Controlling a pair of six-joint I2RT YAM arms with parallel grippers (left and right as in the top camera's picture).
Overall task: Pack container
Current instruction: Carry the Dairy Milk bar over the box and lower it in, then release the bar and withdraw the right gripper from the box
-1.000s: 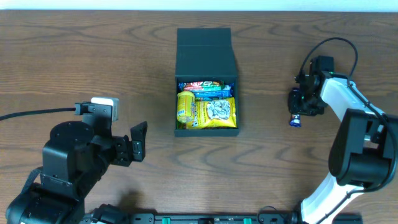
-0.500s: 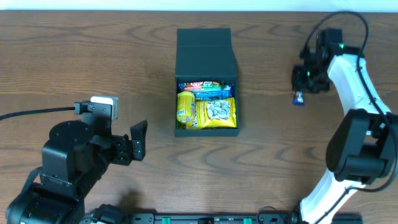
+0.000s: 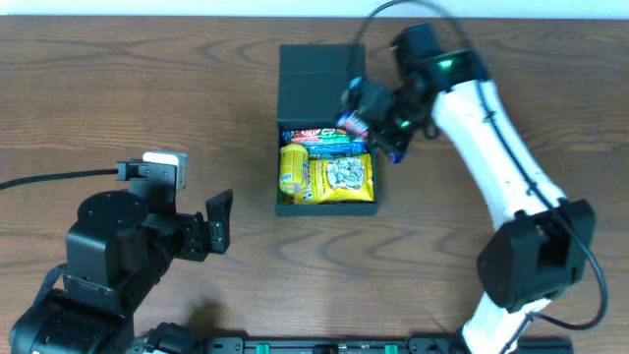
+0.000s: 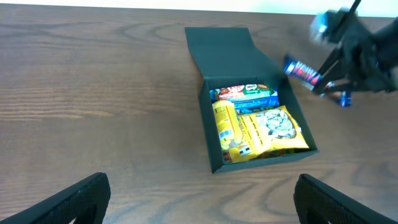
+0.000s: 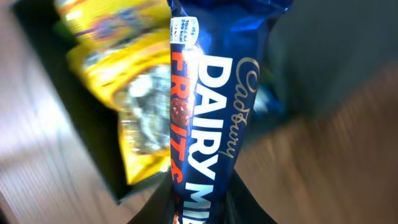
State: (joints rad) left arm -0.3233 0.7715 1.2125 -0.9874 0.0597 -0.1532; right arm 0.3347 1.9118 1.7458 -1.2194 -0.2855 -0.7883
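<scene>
The container (image 3: pixel 324 208) is a dark box in the middle of the table, with its flip lid (image 3: pixel 322 74) open toward the back. Inside lie yellow snack packets (image 3: pixel 339 177) and red and blue packets (image 3: pixel 316 138). My right gripper (image 3: pixel 366 113) is shut on a blue Cadbury Dairy Milk bar (image 3: pixel 348 122) and holds it above the box's back right corner. In the right wrist view the bar (image 5: pixel 217 106) stands between the fingers (image 5: pixel 205 208), over the box. The left wrist view shows the box (image 4: pixel 211 134) and the bar (image 4: pixel 303 71). My left gripper (image 3: pixel 218 224) is open and empty, front left of the box.
A black cable (image 3: pixel 49 180) runs across the table at the left. My left arm's bulky base (image 3: pixel 108 256) fills the front left corner. The table's far edge (image 3: pixel 197 18) runs along the top.
My right gripper has swung left with the bar, from the right side of the table to above the box's back right corner. The left arm has not moved.
</scene>
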